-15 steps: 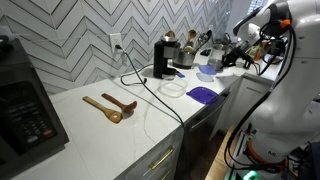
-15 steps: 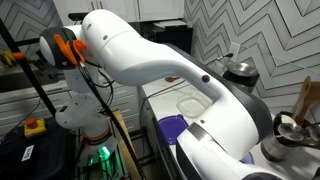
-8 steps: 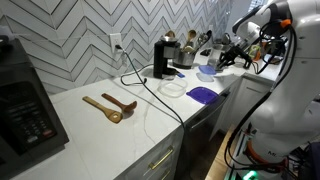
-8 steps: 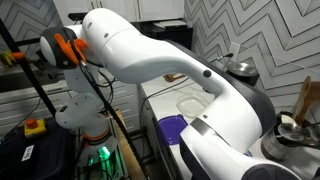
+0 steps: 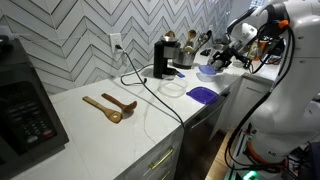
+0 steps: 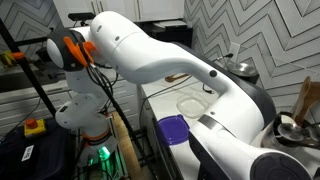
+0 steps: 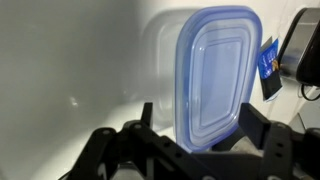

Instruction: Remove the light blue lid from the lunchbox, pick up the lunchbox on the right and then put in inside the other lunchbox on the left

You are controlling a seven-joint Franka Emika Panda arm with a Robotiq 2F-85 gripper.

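The light blue lid (image 7: 215,75) lies on a clear lunchbox on the white counter (image 7: 70,60), and in the wrist view it fills the middle. My gripper (image 7: 197,125) hangs just over its near end, jaws open, one finger (image 7: 146,116) on each side and not clamping it. In an exterior view the gripper (image 5: 226,58) is above the lid (image 5: 207,71) at the counter's far end. Another clear lunchbox (image 5: 172,88) sits nearer the middle of the counter and also shows as a clear lunchbox (image 6: 190,105) in an exterior view. I cannot make out a third lunchbox.
A violet-blue flat piece (image 5: 203,94) lies near the counter edge. A black coffee machine (image 5: 162,58) with a trailing cable, pots behind it, two wooden spoons (image 5: 110,105) and a black appliance (image 5: 25,110) share the counter. A dark object (image 7: 302,45) stands right of the lid.
The jaws have gone from shut to open above the light blue lid. The gripper has risen a little above it.
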